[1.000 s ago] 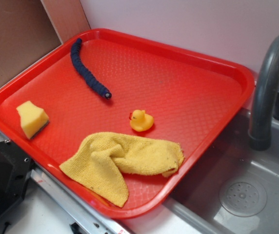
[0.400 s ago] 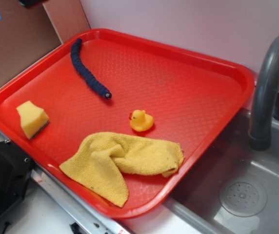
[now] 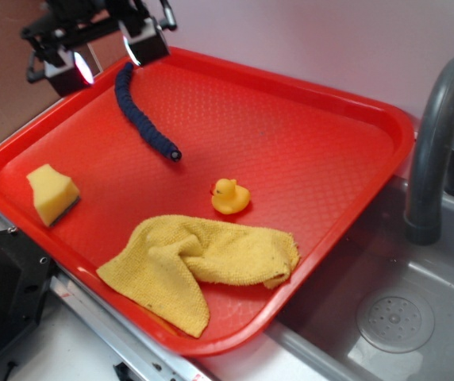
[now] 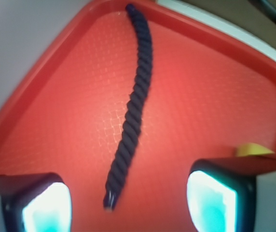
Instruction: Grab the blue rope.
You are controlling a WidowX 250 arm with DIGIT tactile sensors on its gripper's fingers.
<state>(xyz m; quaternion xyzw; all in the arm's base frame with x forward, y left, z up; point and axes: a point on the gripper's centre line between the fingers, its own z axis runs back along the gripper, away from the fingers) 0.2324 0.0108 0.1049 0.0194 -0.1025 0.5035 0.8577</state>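
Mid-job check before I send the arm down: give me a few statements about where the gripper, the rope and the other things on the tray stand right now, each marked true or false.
1. The gripper is open, with nothing between its fingers. True.
2. The blue rope lies flat on the red tray. True.
3. The yellow duck sits on top of the yellow cloth. False: it stands on bare tray, just beyond the cloth.
4. The gripper is over the sponge. False: it hangs above the far end of the rope, near the tray's back corner.
5. In the wrist view, the rope runs up between the two fingers. True.
6. The rope is coiled in a ring. False: it is one gently curved length.
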